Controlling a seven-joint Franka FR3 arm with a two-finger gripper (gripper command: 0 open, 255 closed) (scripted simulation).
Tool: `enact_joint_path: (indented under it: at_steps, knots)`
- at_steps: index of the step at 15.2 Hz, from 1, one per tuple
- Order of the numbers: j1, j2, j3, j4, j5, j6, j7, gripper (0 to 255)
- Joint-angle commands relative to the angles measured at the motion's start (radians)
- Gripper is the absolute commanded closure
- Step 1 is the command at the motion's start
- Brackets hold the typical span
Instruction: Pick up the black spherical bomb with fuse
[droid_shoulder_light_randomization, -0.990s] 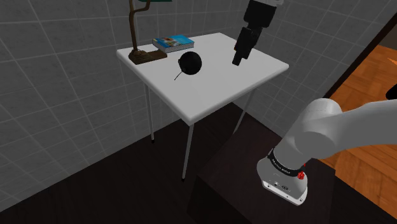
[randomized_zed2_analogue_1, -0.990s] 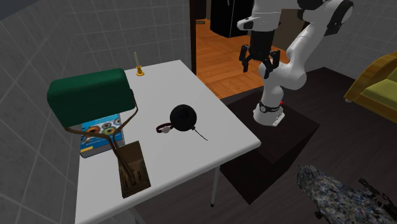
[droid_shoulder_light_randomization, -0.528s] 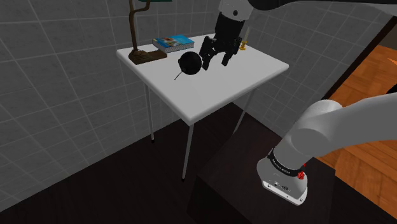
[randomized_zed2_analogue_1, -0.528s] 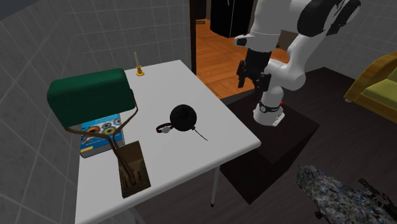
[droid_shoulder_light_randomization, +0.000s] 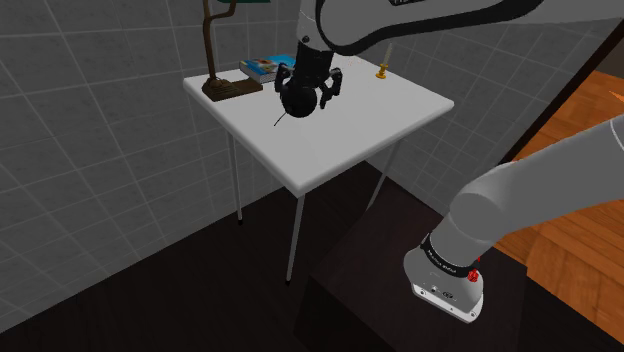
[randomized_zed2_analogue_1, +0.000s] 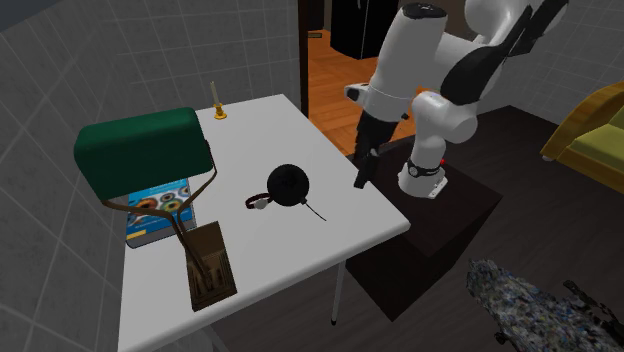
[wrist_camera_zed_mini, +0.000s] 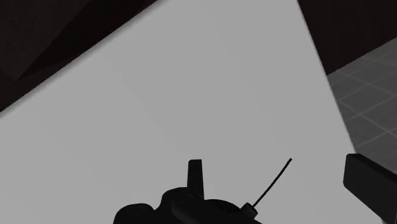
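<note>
The black round bomb lies near the middle of the white table, its thin fuse trailing toward the front edge. My gripper hangs higher up and well short of it, on my base's side, open, with nothing held. In the second exterior view the bomb sits left of the gripper, which hovers over the table's door-side edge. In the wrist view the gripper shows two fingers standing far apart. The bomb's top and fuse lie low beside one finger, untouched.
A green-shaded lamp on a brown base and a colourful book occupy the far end of the table. A small brass candlestick stands at a corner. A wristwatch lies against the bomb. A yellow armchair stands beyond the stand.
The arm swung from the shoulder view's right across the table and came down toward the bomb. The bomb has not moved and the fingers stayed apart.
</note>
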Motion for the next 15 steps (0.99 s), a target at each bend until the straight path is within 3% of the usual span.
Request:
enact_joint_path:
  at_steps: [1, 5, 9, 15]
  knots:
    - [-0.054, 0.073, 0.053, 0.038, -0.057, 0.038, 0.149, 0]
    - [-0.156, 0.229, 0.141, 0.133, -0.211, 0.072, 0.440, 0]
    - [-0.213, 0.390, 0.179, 0.244, -0.390, 0.054, 0.733, 0]
    - [-0.209, 0.432, 0.174, 0.215, -0.440, 0.105, 0.794, 0]
